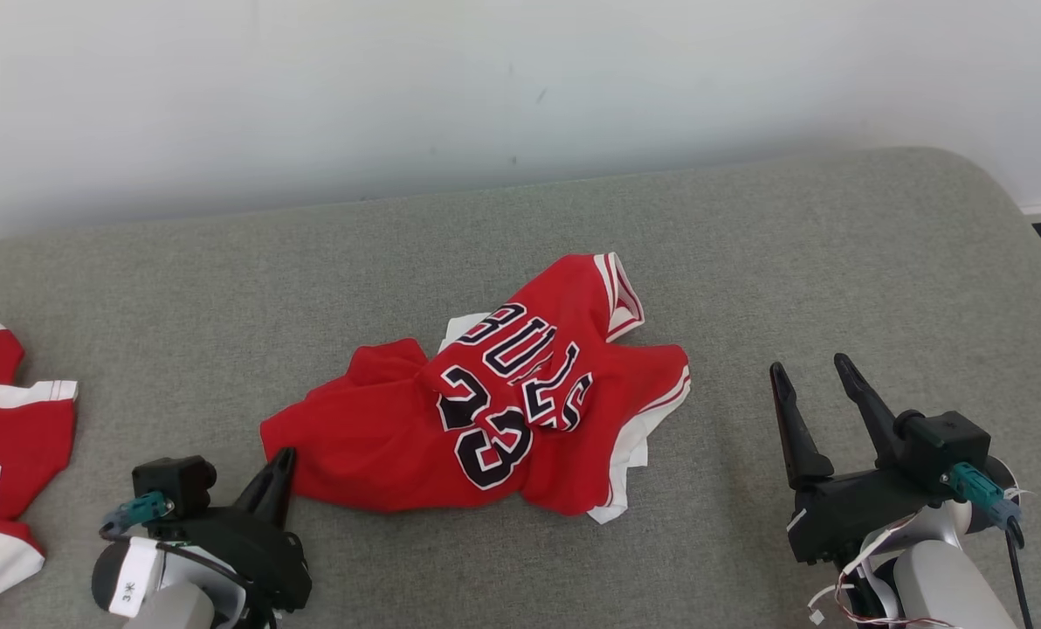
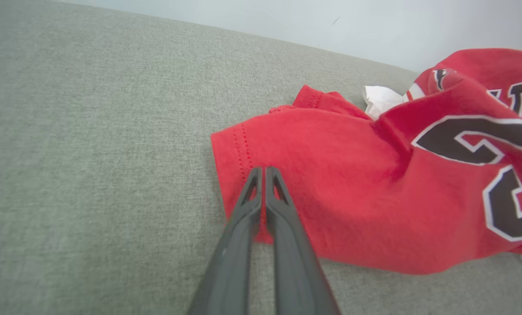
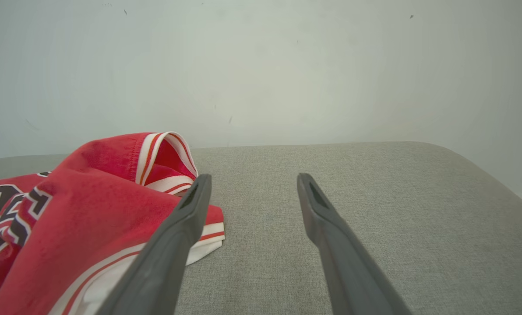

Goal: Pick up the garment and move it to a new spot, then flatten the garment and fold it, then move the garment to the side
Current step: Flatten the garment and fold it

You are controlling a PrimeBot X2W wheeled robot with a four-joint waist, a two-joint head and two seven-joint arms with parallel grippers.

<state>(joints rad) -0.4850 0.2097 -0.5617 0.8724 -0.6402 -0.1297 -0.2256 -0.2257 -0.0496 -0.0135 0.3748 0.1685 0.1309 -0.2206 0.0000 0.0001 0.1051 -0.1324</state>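
Left wrist view: the left gripper is seen with its jaws pressed together over the near corner of the jersey. A sliver of red cloth shows between the fingers, just beside the stitched hem. In the head view the left gripper is met at the lower left edge of the jersey, and its tips are merged into one dark point.

The right gripper is held with jaws spread, empty, apart from the cloth on its left side. In the right wrist view part of the jersey is covered by one finger of the right gripper.

The jersey is laid crumpled mid-cushion, with its lettering and "23" broken by folds. A second jersey is cut off by the left edge.
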